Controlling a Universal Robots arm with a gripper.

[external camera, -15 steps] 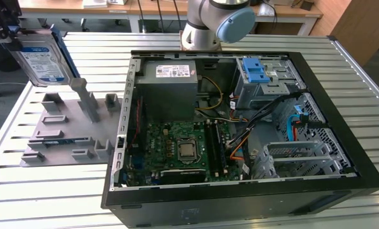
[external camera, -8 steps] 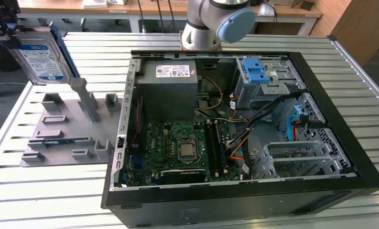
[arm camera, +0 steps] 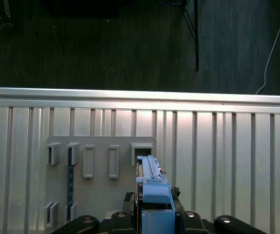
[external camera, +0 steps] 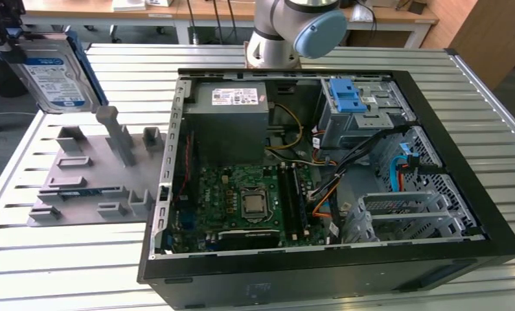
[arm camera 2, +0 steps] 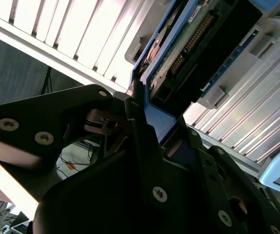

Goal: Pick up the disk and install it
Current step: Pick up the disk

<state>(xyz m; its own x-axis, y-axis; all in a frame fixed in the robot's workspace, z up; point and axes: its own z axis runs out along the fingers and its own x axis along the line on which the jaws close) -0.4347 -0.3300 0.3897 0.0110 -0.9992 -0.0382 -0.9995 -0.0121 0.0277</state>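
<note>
Upper left of the exterior view: the disk [external camera: 57, 74] hangs upright, above and clear of the grey holder [external camera: 84, 188]. In the second wrist view, the gripper [arm camera 2: 155, 127] is clamped on the disk's blue frame.

Centre: the open computer case [external camera: 326, 272].

Upper right: the drive cage [external camera: 374, 116].

- **Risk:** the grip bears on one frame edge, so the disk may pivot or slip in transit.
- **Risk:** loose cables [external camera: 370, 146] just beside the cage may snag the disk.
</note>
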